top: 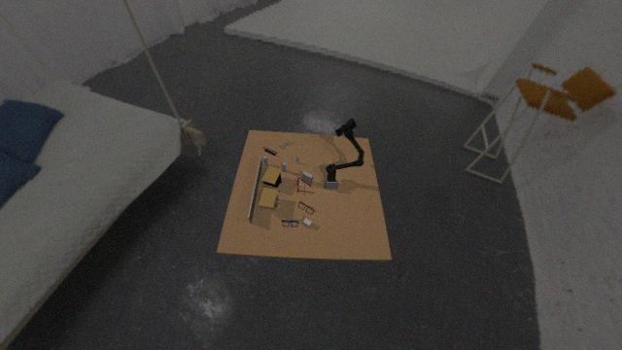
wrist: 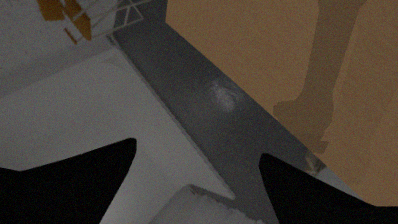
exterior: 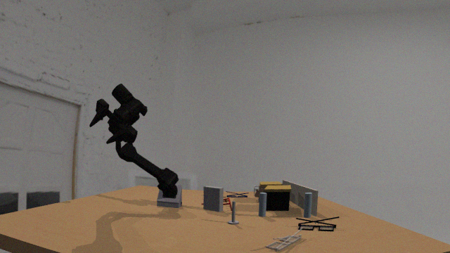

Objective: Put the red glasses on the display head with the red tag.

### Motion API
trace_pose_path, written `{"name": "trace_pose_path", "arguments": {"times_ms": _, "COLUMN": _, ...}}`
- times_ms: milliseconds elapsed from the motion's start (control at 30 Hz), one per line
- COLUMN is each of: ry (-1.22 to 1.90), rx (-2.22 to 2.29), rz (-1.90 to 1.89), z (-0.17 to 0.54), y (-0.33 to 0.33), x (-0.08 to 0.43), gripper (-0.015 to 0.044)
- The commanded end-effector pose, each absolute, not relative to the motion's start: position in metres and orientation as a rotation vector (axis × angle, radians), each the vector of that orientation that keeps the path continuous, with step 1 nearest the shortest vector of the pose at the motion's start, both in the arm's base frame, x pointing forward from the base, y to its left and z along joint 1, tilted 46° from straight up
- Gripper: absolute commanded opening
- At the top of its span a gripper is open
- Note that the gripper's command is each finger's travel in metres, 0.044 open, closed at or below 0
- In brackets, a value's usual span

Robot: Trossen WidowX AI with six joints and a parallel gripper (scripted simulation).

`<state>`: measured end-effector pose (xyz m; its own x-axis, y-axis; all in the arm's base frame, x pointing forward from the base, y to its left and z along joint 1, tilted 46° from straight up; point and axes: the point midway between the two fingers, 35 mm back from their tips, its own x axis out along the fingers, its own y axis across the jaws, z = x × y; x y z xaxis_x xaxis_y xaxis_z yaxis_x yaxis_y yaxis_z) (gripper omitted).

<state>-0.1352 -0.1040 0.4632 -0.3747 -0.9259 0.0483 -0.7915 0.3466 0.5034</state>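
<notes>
The red glasses (top: 298, 185) (exterior: 230, 204) rest on the table beside a grey block, temples spread; the block partly hides them in the exterior view. Two display heads appear as boxes with yellow tops: one (top: 272, 176) (exterior: 278, 198) is dark-sided, the other (top: 268, 197) (exterior: 270, 183) has a small pale shape at its front. I cannot make out a red tag on either, nor nose or ears clearly. My gripper (exterior: 98, 134) (wrist: 199, 152) is open and empty, raised high over the table's edge, far from the glasses and heads.
A grey block (top: 307, 176) (exterior: 213, 199) stands by the red glasses. A long grey panel (top: 255, 190) (exterior: 300, 197) stands behind the heads. Two blue-grey posts (exterior: 262, 204) (exterior: 308, 205), a thin peg (exterior: 233, 212), a small white block (top: 307, 222) and several other glasses stand or lie around.
</notes>
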Motion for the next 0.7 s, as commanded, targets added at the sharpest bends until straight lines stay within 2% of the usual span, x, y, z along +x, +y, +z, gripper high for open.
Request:
{"name": "trace_pose_path", "arguments": {"times_ms": 0, "ry": -2.29, "rx": 1.522, "rz": -0.579, "z": 0.463, "y": -0.104, "x": -0.135, "gripper": 0.0426}}
{"name": "trace_pose_path", "arguments": {"times_ms": 233, "ry": -2.29, "rx": 1.522, "rz": -0.579, "z": 0.463, "y": -0.104, "x": -0.135, "gripper": 0.044}}
{"name": "trace_pose_path", "arguments": {"times_ms": 367, "ry": -2.168, "rx": 1.487, "rz": -0.686, "z": 0.469, "y": -0.114, "x": -0.114, "gripper": 0.0335}}
{"name": "trace_pose_path", "arguments": {"times_ms": 533, "ry": -1.719, "rx": 1.332, "rz": -0.983, "z": 0.478, "y": -0.144, "x": -0.036, "gripper": 0.0204}}
{"name": "trace_pose_path", "arguments": {"times_ms": 667, "ry": -1.36, "rx": 1.239, "rz": -1.067, "z": 0.477, "y": -0.159, "x": 0.034, "gripper": 0.02}}
